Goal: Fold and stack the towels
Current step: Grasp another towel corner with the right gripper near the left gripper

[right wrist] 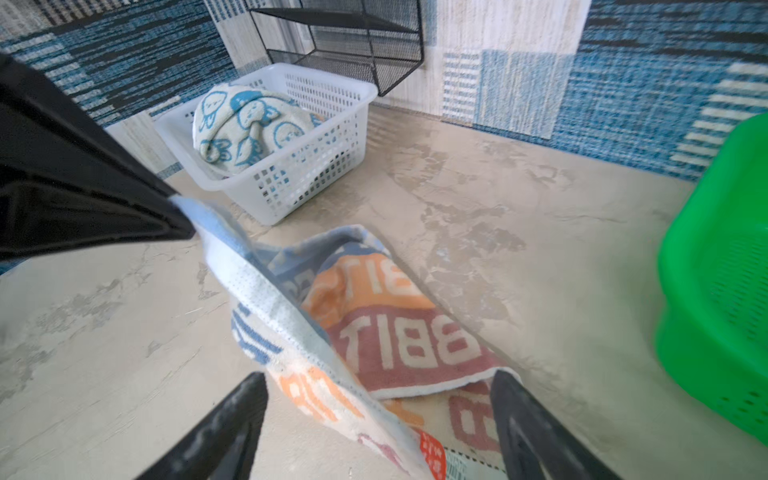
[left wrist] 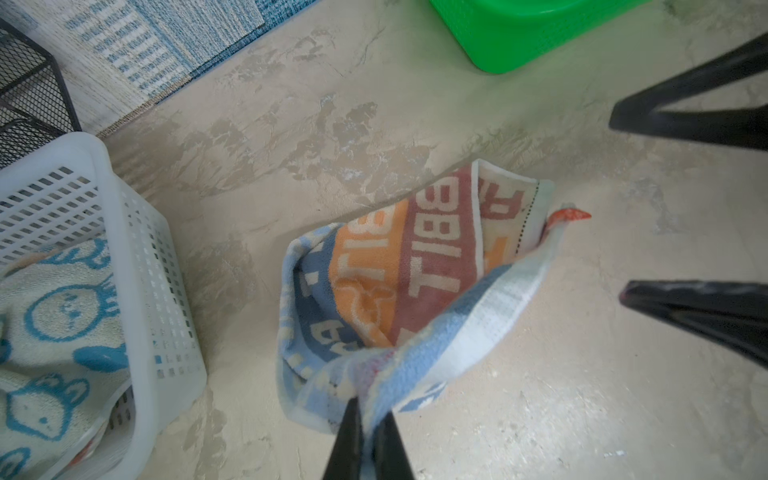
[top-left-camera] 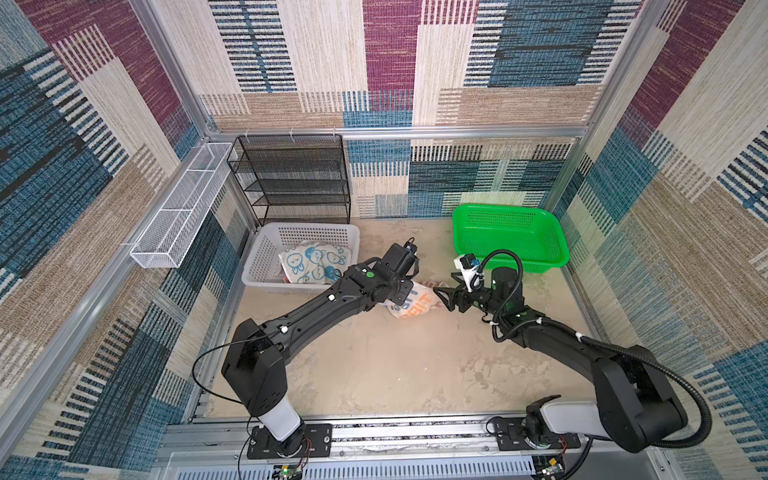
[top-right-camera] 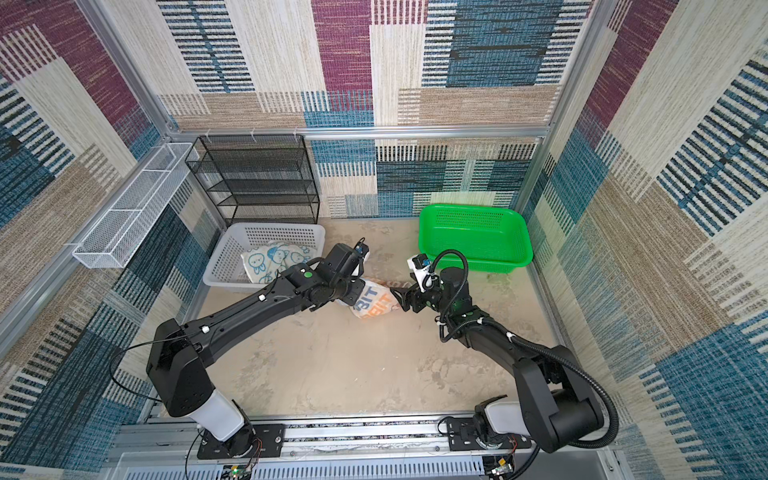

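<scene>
On the table (top-left-camera: pixel 395 365), centre: orange, blue and brown striped terry towel (left wrist: pixel 415 270), crumpled, one edge lifted.
Left gripper (left wrist: pixel 368 409): fingers clamped on that edge, raising it to spread.
Right gripper (right wrist: pixel 378 376): fingers apart, straddling opposite corner, probably for a second hold.

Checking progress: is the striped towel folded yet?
Not folded. The striped towel sags bunched, one edge pinched in the shut left gripper; the open right gripper straddles another corner.

Robot lab cell: aluminium frame (top-left-camera: pixel 399 132), carpet-panel walls (top-left-camera: pixel 324 54), rail-mounted arms (top-left-camera: pixel 316 316).
</scene>
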`<state>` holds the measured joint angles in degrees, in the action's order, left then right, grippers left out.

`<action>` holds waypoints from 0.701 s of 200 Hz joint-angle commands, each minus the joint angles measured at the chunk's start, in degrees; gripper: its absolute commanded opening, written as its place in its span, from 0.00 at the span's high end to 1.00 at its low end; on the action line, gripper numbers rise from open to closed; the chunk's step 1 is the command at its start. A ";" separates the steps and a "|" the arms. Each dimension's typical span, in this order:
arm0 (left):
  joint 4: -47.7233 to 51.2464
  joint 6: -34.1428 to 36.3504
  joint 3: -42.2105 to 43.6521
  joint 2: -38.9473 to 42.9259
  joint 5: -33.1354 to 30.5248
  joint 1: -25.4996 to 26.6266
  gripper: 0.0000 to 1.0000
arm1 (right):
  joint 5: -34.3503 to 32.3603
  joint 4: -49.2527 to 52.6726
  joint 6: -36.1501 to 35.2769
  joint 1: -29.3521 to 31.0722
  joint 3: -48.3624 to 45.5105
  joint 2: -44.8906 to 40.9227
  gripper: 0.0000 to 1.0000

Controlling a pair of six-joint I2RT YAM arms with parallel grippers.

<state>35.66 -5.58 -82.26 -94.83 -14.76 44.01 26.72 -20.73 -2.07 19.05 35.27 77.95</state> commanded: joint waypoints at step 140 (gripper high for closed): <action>1.86 1.01 0.12 -1.21 -2.76 -5.37 1.00 | 1.26 2.80 5.76 0.67 1.77 13.67 0.42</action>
<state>37.08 -4.34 -81.95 -95.64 -16.60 39.18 28.64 -17.65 1.41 19.64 37.32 90.17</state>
